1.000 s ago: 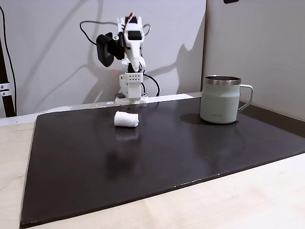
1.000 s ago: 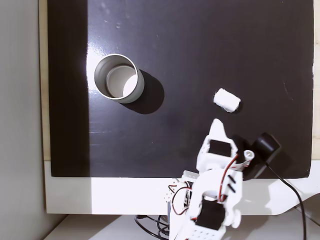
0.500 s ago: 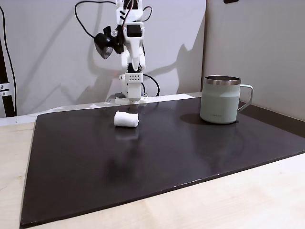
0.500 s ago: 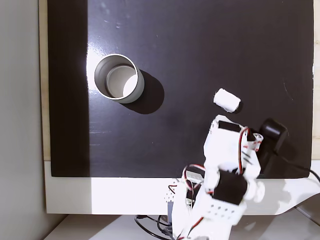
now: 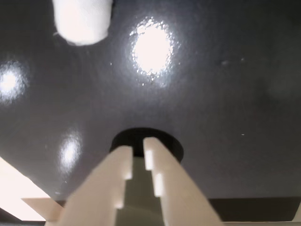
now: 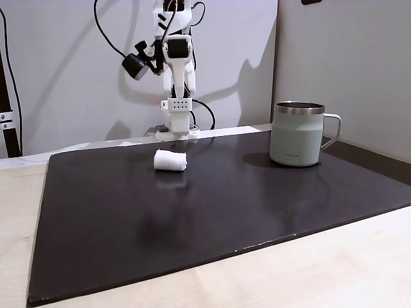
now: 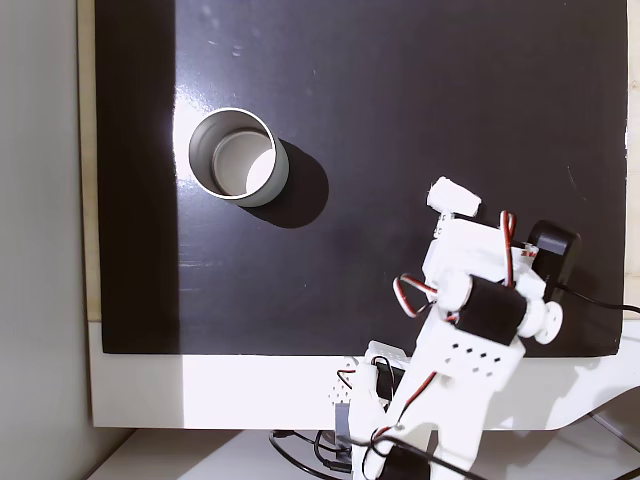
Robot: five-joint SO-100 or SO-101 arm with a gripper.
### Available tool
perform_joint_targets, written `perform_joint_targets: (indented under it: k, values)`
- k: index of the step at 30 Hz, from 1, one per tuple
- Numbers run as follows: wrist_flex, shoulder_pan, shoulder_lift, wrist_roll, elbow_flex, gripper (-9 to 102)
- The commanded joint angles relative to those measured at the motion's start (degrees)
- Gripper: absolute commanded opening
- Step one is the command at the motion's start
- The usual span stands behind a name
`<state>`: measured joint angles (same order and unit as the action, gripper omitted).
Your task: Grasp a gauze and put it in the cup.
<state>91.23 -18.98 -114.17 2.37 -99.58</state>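
The small white soft roll of gauze (image 6: 170, 160) lay on its side on the dark mat (image 6: 212, 212) covering the desk, well apart from the pale mint-green mug with a bare steel rim (image 6: 297, 133) and on the robot-base side of it in the overhead fixed view (image 7: 453, 197). It looked light and squashy (likely to roll if nudged from the side), so a hold across its round middle seemed wisest. The mug (image 7: 238, 156) stood upright, mouth open, and its pale interior appeared empty. In the wrist view the white gripper (image 5: 137, 157) hung above the mat, its fingers (image 5: 120, 165) nearly together with a narrow slit between, holding nothing; the gauze (image 5: 83, 20) sat beyond them.
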Motion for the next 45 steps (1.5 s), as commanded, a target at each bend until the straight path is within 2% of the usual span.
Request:
perform_joint_targets:
  k: [1,4,9,21,32,45]
  values:
    - [-1.1,-1.1,0.7,0.5,3.6,13]
    - [-2.2,-1.1,1.8,1.7,3.8,25]
    - [-0.4,-1.2,10.4,3.4,8.7,35]
    - [-7.3,-5.8,22.9,5.2,9.4,36]
    - [-15.0,-5.0,31.8,5.2,6.6,36]
    - [-19.5,-3.9,38.3,3.9,4.6,33]
